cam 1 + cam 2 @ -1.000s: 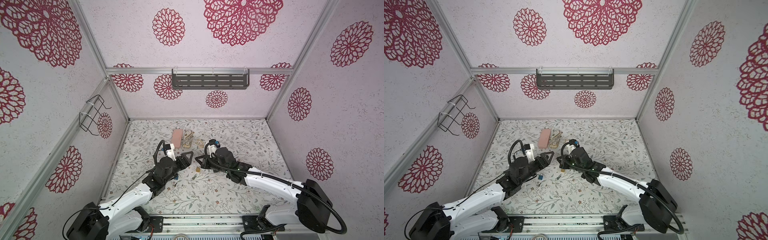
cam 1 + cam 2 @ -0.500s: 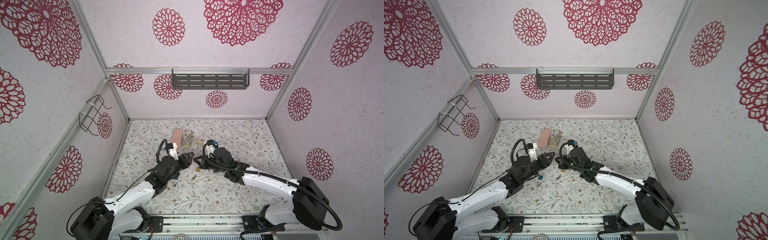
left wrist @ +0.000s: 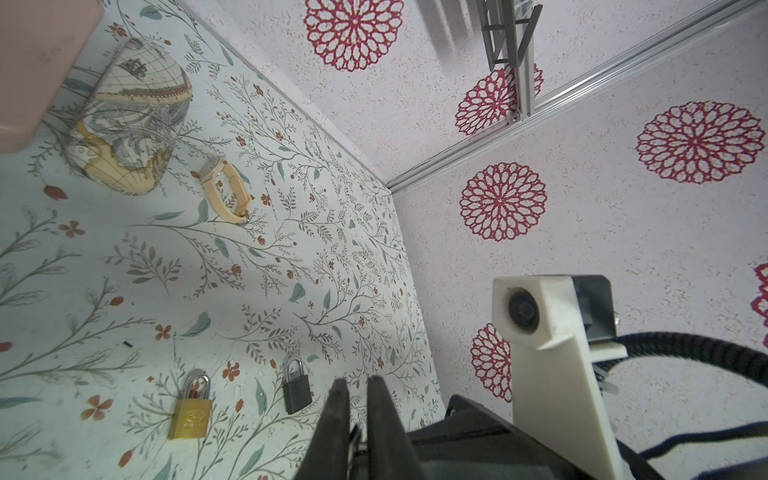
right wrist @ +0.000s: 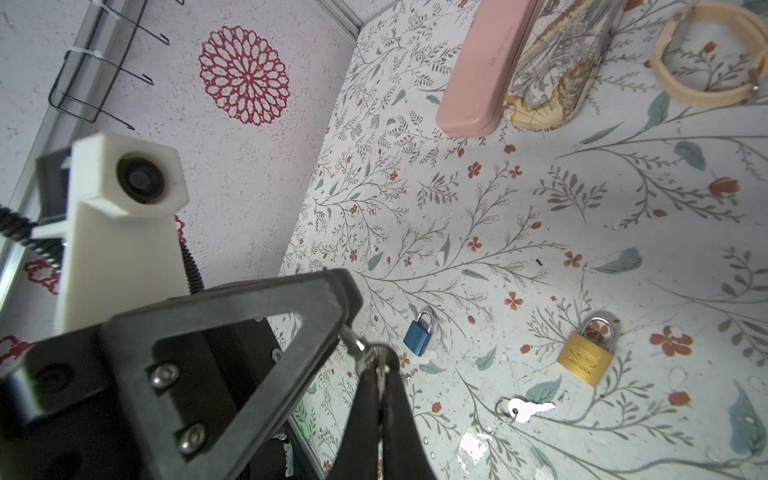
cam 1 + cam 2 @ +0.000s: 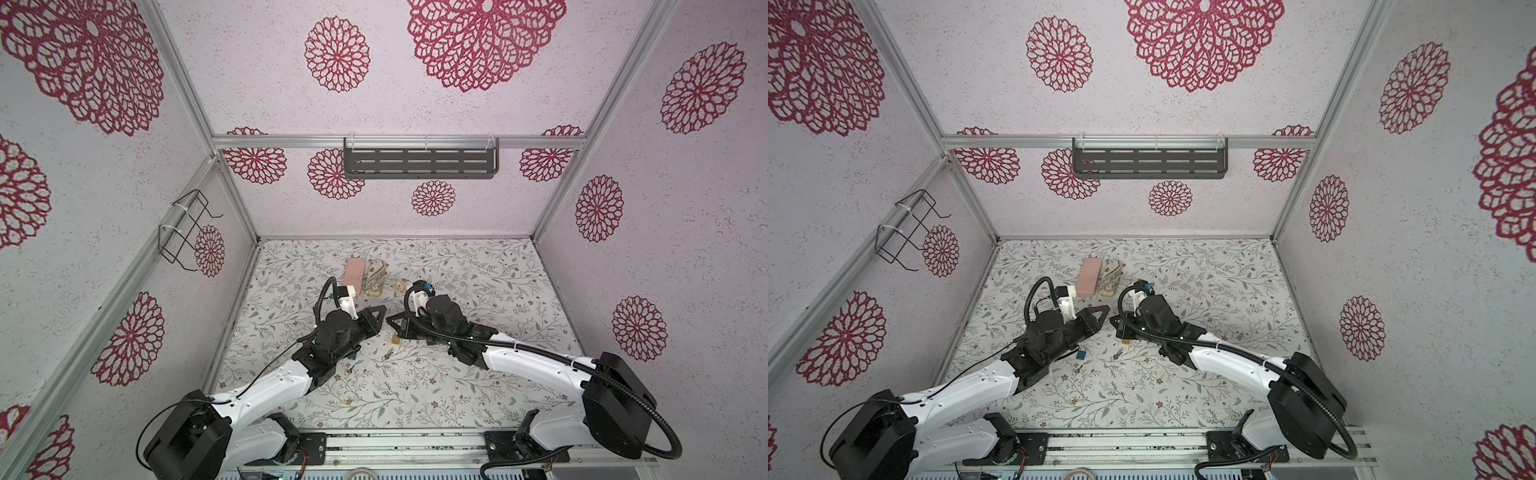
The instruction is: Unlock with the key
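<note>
A small silver key [image 4: 362, 348] hangs in the air between my two grippers. My right gripper [image 4: 379, 362] is shut on its head. My left gripper [image 3: 355, 383] has its jaws closed to a narrow slit, and its tip [image 4: 345, 308] does not yet clamp the key's other end. In both top views the two grippers meet tip to tip above the middle of the floor [image 5: 385, 315] [image 5: 1109, 314]. Below them lie a brass padlock [image 4: 586, 357] [image 5: 395, 340], a blue padlock [image 4: 419, 337] [image 5: 1081, 354] and a dark grey padlock [image 3: 297, 390]. A second key [image 4: 527, 409] on a ring lies beside the brass padlock.
A pink case [image 5: 355, 272], a map-print pouch [image 5: 376, 279] and a cream watch strap [image 3: 224, 193] lie farther back. A wire rack [image 5: 185, 230] hangs on the left wall and a dark shelf [image 5: 419, 163] on the back wall.
My left gripper is closing from wide open on the key that the right gripper holds. Both arms have crept a little toward each other.
</note>
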